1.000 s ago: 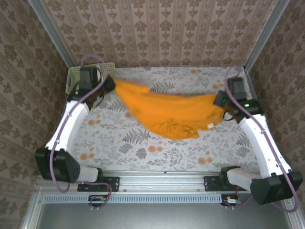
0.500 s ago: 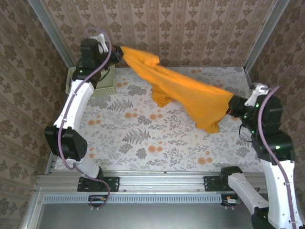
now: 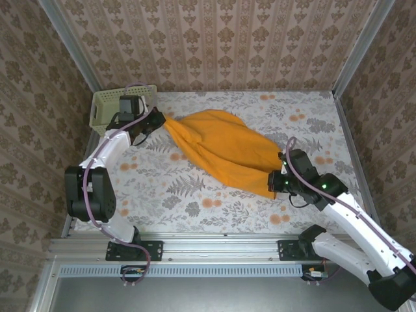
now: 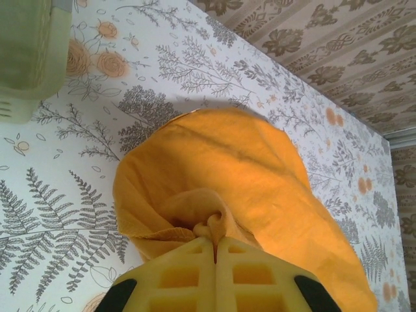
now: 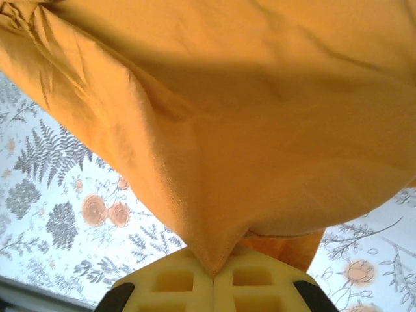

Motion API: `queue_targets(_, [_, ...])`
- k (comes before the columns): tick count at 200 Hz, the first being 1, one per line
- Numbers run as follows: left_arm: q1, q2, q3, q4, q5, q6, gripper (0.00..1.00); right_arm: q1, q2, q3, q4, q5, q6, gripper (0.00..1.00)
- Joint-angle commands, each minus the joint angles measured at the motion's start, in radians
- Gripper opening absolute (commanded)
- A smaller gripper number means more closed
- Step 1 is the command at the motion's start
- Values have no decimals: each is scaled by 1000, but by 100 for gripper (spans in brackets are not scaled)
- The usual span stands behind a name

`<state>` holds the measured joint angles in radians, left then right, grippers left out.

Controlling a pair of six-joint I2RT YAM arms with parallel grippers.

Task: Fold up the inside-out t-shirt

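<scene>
1. The orange-yellow inside-out t-shirt [image 3: 224, 146] is stretched as a diagonal band across the middle of the top view. It runs from upper left of centre down to right of centre, over the floral tablecloth [image 3: 195, 195].
2. The left gripper [image 3: 158, 121] is at the upper-left end of that band. Its 2 yellow jaws are pressed together on a bunched corner of the shirt. In the left wrist view a small knot of fabric pokes out right at the fingertips.
3. The right gripper [image 3: 278, 180] is at the lower-right end, jaws together and clamped on a pinched fold of the shirt. In the right wrist view the cloth narrows to a point where the 2 jaws meet.
4. Between the 2 grips the shirt bulges wider, broadest just above the centre of the top view. I cannot tell from above whether that middle part rests on the tablecloth or hangs just over it.
5. In the right wrist view the fabric spreads across the upper part of the frame, with ferns and orange flowers of the tablecloth showing at lower left.
6. A pale green lattice basket [image 3: 104, 108] stands in the upper-left corner of the table, just beside the left arm [image 3: 104, 153] and apart from the shirt.
7. The right arm [image 3: 354, 218] reaches in from the lower right of the top view.
</scene>
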<state>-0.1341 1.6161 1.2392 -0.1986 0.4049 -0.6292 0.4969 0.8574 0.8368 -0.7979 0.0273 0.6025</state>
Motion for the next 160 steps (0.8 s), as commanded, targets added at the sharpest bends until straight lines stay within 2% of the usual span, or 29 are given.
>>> queue_targets(1, [2, -49, 99, -9, 19, -8, 0, 0, 10, 132, -47, 200, 8, 0])
queue_targets(24, [-3, -55, 184, -38, -24, -10, 0, -18, 7, 235, -75, 281, -17, 0])
queue_targets(44, [-52, 16, 337, -55, -31, -8, 0, -93, 5, 335, -128, 346, -41, 0])
queue_targets(76, [-182, 246, 694, -124, -52, -4, 0, -317, 2, 445, -149, 277, -88, 0])
queue_targets(107, [-269, 492, 1068, -166, -44, -44, 0, -468, 11, 520, -184, 274, -97, 0])
queue_targets(146, [-380, 811, 1575, -84, -21, -153, 0, -573, -25, 611, -219, 329, -114, 0])
queue_targets(160, [-405, 866, 1633, 47, -19, -216, 0, -578, -47, 670, -229, 378, -125, 0])
